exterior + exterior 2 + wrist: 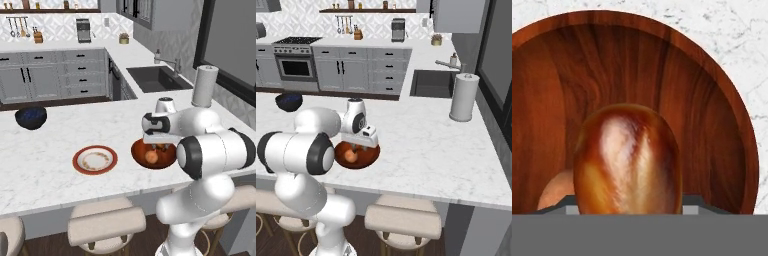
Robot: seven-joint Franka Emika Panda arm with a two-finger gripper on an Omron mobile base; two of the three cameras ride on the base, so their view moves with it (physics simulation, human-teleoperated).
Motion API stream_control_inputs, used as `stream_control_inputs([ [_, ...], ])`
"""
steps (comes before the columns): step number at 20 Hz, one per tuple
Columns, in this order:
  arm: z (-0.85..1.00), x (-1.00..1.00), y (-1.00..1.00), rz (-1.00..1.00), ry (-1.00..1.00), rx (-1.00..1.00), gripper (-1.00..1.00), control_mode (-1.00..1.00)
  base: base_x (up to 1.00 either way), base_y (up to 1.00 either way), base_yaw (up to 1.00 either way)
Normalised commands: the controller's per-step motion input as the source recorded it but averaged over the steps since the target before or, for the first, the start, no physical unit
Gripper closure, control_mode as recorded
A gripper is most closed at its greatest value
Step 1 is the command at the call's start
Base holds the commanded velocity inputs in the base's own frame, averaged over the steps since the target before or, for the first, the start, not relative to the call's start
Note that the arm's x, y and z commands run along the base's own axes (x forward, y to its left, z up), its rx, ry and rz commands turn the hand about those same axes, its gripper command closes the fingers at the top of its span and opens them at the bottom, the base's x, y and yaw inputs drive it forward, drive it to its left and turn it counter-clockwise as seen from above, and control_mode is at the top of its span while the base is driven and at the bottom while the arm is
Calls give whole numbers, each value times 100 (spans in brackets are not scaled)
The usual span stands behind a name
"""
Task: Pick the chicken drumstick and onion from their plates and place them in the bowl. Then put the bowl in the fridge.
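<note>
In the left base view, the gripper (159,145) hangs over the bowl (139,151), the onion (152,157) beneath its fingers. The right base view agrees. In the hand view, the fingers clamp the chicken drumstick (628,159) above the bowl; lower it slightly beside the onion before releasing.

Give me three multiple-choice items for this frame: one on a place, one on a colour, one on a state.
1. Where is the onion?
A. In the reddish-brown bowl
B. On the red-rimmed plate
C. In the sink

2. What colour is the small bowl at the far counter edge?
A. White
B. Dark blue-black
C. Green

3. What is the pincer doing?
A. Gripping the paper towel roll
B. Hanging open over the floor
C. Holding the chicken drumstick over the bowl

Answers: 1 A, it lies inside; 2 B, plainly dark; 3 C, hand view shows it.
</note>
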Motion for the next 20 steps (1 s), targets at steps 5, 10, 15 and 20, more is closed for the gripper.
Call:
stream_control_inputs([
  [5,0,0,0,0,0,0,-100,-100,0,0,0],
  [10,5,0,0,0,0,0,-100,-100,0,0,0],
  [15,45,-20,-13,-1,0,1,-100,-100,0,0,0],
  [20,31,-39,-75,-17,3,19,-100,-100,0,0,0],
])
